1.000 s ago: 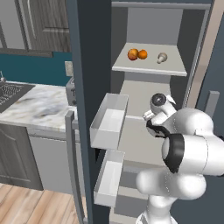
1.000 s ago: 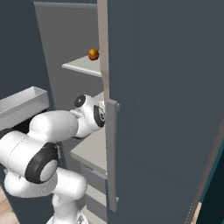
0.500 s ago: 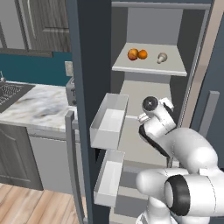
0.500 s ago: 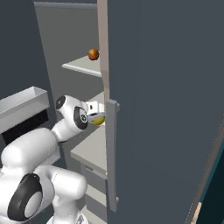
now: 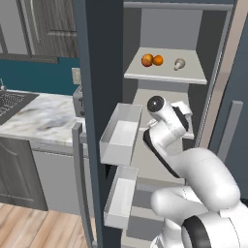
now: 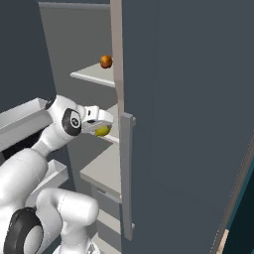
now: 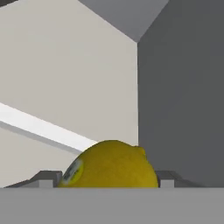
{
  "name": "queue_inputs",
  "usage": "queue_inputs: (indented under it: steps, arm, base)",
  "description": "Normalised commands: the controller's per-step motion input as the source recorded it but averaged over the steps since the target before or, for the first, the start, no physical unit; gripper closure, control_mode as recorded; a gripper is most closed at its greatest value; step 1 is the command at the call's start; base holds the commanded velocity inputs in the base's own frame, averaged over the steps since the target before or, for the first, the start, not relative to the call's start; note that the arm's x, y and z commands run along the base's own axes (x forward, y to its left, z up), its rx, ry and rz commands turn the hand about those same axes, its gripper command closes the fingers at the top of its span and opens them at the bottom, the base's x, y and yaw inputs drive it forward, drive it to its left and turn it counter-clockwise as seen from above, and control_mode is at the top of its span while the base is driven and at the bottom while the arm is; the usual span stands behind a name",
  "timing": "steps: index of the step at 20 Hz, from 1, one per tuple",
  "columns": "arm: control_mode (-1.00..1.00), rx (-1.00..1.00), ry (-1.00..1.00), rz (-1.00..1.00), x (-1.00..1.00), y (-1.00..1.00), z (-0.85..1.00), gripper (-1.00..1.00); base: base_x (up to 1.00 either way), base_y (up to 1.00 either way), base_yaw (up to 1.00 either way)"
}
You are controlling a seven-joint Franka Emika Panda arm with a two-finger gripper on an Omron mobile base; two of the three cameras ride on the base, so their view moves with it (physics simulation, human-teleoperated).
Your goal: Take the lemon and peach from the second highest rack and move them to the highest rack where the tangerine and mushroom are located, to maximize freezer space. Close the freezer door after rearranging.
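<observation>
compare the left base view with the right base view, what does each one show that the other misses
Left base view alone: a peach beside the tangerine, the mushroom, the door bins and the kitchen counter. Right base view alone: the yellow lemon between the fingers of the gripper, level with the second rack. Both: the top rack, one orange fruit on it, the arm and the open freezer door.
</observation>
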Motion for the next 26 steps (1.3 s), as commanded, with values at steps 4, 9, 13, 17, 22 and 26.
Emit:
queue_inputs:
  steps: [4, 9, 13, 17, 22, 26]
  arm:
    - [-1.00, 0.00, 0.03, -0.24, -0.03, 0.05, 0.59, 1.00]
    - [-1.00, 0.00, 0.00, -0.25, 0.00, 0.00, 0.55, 1.00]
    - [-1.00, 0.00, 0.00, -0.27, 0.01, 0.00, 0.55, 1.00]
    - [-1.00, 0.00, 0.00, -0.18, 0.00, 0.00, 0.39, 1.00]
    - [-1.00, 0.03, 0.00, -0.03, 0.00, -0.02, 0.16, 1.00]
    - [-1.00, 0.18, 0.00, 0.03, 0.08, -0.21, 0.07, 1.00]
  base:
    - [0.00, 0.00, 0.00]
    - [0.00, 0.00, 0.00]
    - [0.00, 0.00, 0.00]
    - [0.00, 0.00, 0.00]
    - [0.00, 0.00, 0.00]
    - [0.00, 0.00, 0.00]
